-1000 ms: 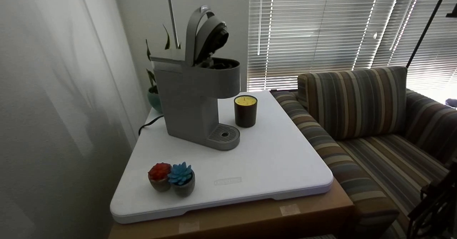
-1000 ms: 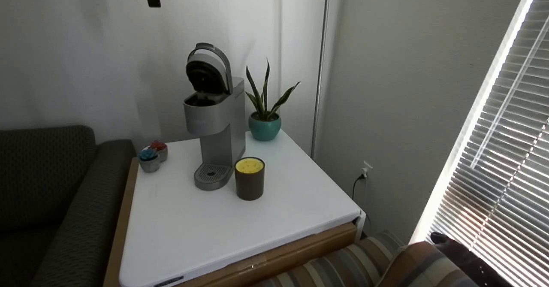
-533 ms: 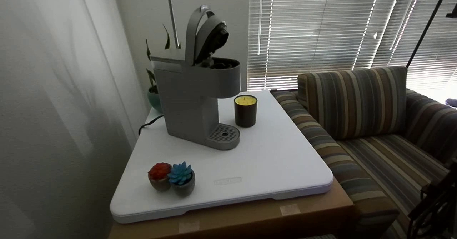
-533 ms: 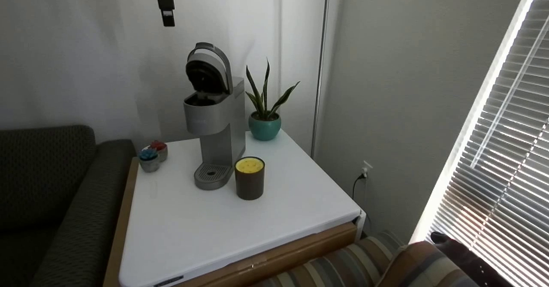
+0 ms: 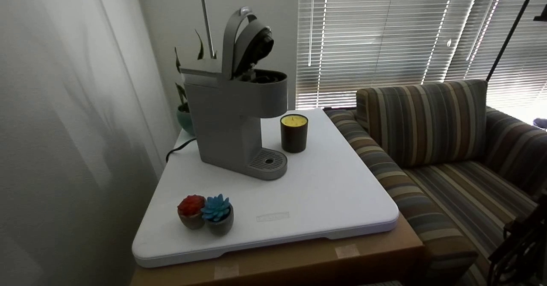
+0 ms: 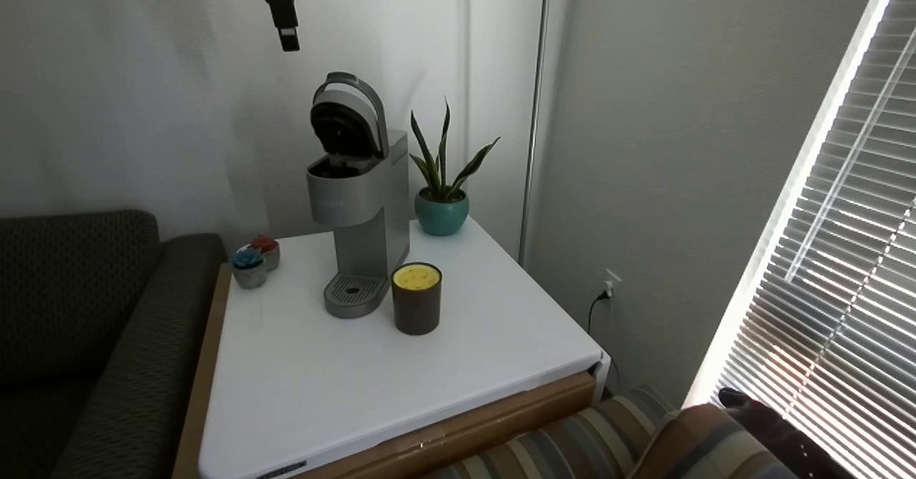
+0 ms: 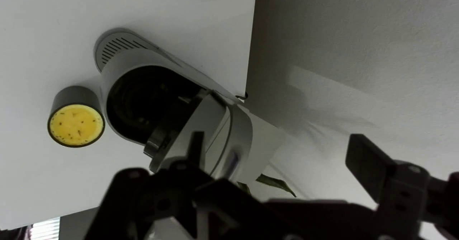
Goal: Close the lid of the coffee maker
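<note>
The grey coffee maker (image 5: 218,119) stands upright on the white table; it also shows in an exterior view (image 6: 347,203) and in the wrist view (image 7: 134,57). Its lid (image 5: 248,39) is raised, tilted back with its dark underside facing forward; the lid shows also in an exterior view (image 6: 338,127) and in the wrist view (image 7: 209,116). The carry handle stands up behind the lid. My gripper (image 7: 278,150) is open and empty, its fingers wide apart. It hangs above the machine, apart from the lid. A dark fingertip (image 6: 289,39) shows above and left of the lid in an exterior view.
A dark candle (image 5: 294,136) with yellow wax stands beside the drip base. Two small succulents, red (image 5: 191,217) and blue (image 5: 219,224), sit near a table edge. A teal pot (image 6: 441,214) with a plant stands behind the machine. A wall runs along one side.
My gripper has come down from the top edge and shifted toward the machine. Its tip now shows at the top of both exterior views. The lid and coffee maker have not moved.
</note>
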